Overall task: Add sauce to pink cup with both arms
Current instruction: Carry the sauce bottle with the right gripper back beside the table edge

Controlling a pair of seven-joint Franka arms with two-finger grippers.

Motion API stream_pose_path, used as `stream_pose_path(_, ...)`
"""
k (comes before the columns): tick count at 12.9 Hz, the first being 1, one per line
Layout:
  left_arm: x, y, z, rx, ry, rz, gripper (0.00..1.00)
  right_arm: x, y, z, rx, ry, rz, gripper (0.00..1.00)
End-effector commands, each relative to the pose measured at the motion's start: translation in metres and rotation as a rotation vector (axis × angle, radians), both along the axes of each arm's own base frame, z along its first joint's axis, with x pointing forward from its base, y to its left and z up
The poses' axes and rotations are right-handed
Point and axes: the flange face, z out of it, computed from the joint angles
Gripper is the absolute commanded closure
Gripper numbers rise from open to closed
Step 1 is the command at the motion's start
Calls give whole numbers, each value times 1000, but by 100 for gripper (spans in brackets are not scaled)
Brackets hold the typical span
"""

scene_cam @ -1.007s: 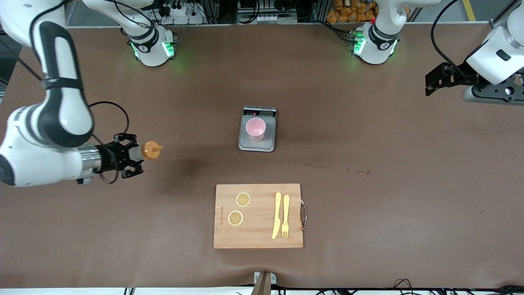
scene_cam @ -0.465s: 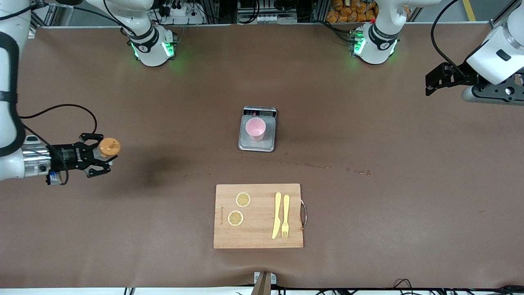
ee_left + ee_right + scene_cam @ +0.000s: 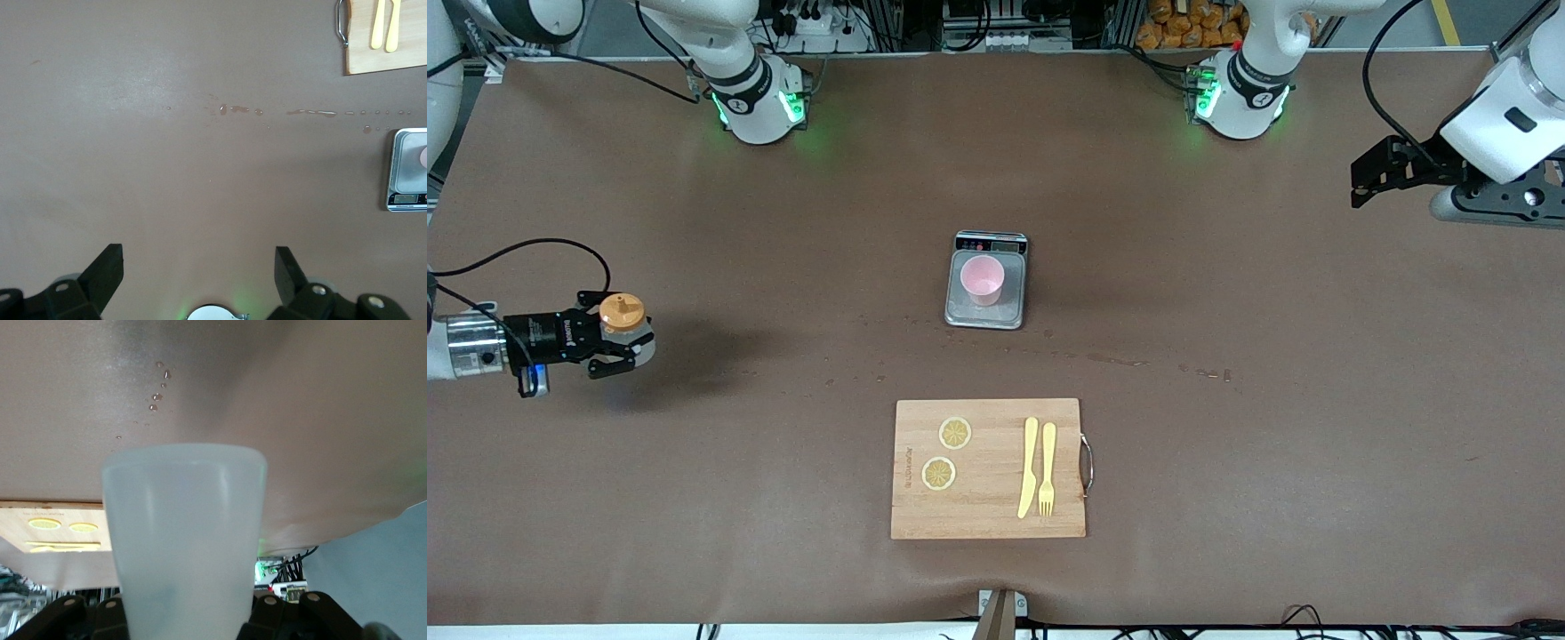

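**Sauce bottle held over right arm's end of surface**

Right hand clamped on the sauce bottle, orange cap up, over the brown surface at the right arm's end. Whitish bottle body filling the right wrist view between the black fingers. Left hand up over the left arm's end, waiting, fingers wide apart and holding nothing. Pink cup upright on the grey scale mid-surface, well apart from both hands. Nearer the front camera, a wooden board with two lemon slices, a yellow knife and fork. Small droplets between scale and board.
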Motion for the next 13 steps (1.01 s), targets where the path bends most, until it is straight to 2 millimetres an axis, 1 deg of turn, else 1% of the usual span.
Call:
stream_pose_path(1,-5,1,6,-15,0,5,0,-24,-28,-46,191,-60,-38,100)
stream_pose_path(2,-5,1,6,-14,1,5,0,-34,-37,-71,235,-75,-47,100)
stream_pose_path(3,-5,1,6,-16,1,5,0,-40,-41,-86,260,-88,-47,100)
stream_pose_path(7,-5,1,6,-16,1,5,0,-64,-38,-139,346,-103,-55,100)
stream_pose_path(10,-4,2,5,-13,1,7,0,-73,-35,-168,375,-100,-55,100)
stream_pose_path(11,-4,2,5,-13,1,7,0,-74,-37,-170,382,-109,-59,100)
stream_pose_path(12,-4,2,5,-12,1,7,0,-75,-38,-170,383,-108,-61,94)
stream_pose_path(13,-4,2,5,-10,0,7,0,-75,-38,-170,382,-98,-66,44)
